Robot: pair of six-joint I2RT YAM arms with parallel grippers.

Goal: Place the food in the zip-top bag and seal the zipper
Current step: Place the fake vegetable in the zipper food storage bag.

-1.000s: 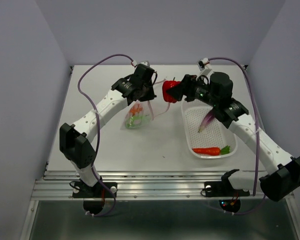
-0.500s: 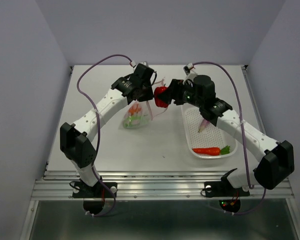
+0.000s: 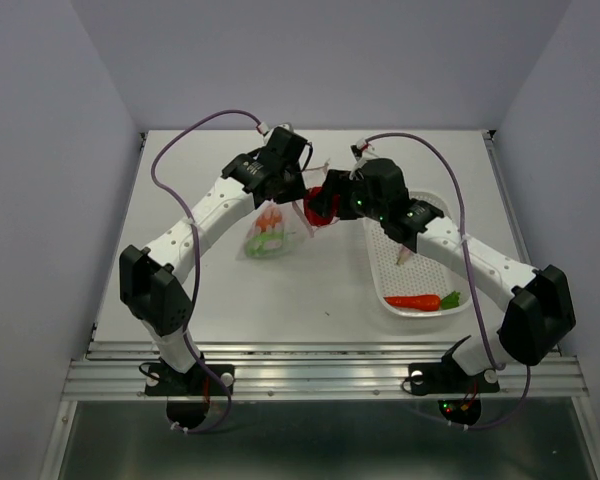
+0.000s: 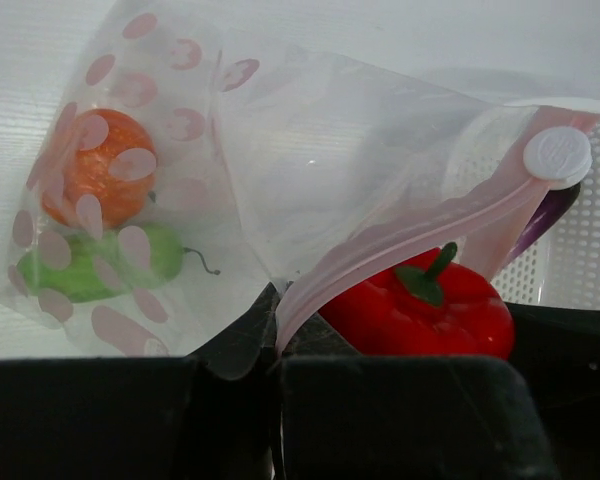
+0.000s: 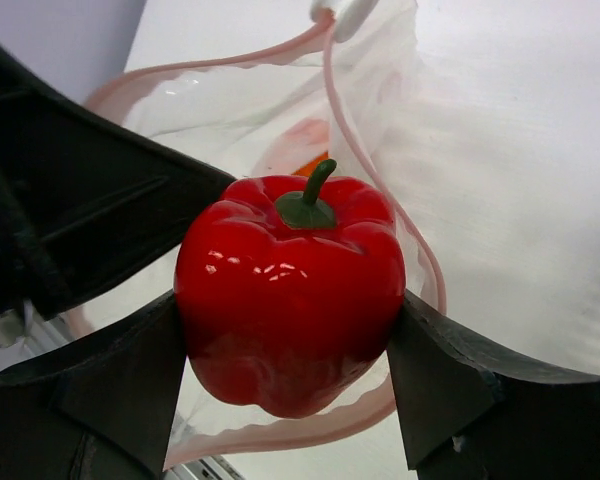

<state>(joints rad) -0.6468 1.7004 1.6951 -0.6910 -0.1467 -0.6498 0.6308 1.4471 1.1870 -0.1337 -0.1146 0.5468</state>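
Note:
My left gripper (image 4: 275, 340) is shut on the pink zipper (image 4: 400, 235) and holds the zip-top bag (image 3: 270, 232) up by its mouth edge. Inside the clear dotted bag lie an orange pumpkin (image 4: 95, 165) and a green pod (image 4: 100, 265). My right gripper (image 5: 290, 330) is shut on the red pepper (image 5: 290, 295), stem pointing up, with the pink rim looping around it. From above, the pepper (image 3: 316, 205) sits between the two wrists. The carrot (image 3: 415, 300) and the purple eggplant (image 3: 408, 250) lie in the basket.
The white perforated basket (image 3: 380, 240) stands right of the bag, under my right arm. A white slider tab (image 4: 557, 155) sits at the far end of the zipper. Walls close the table at the back and on both sides.
My right gripper has carried the red pepper down and a little leftward to the bag's mouth. The left gripper and the bag have stayed in place.

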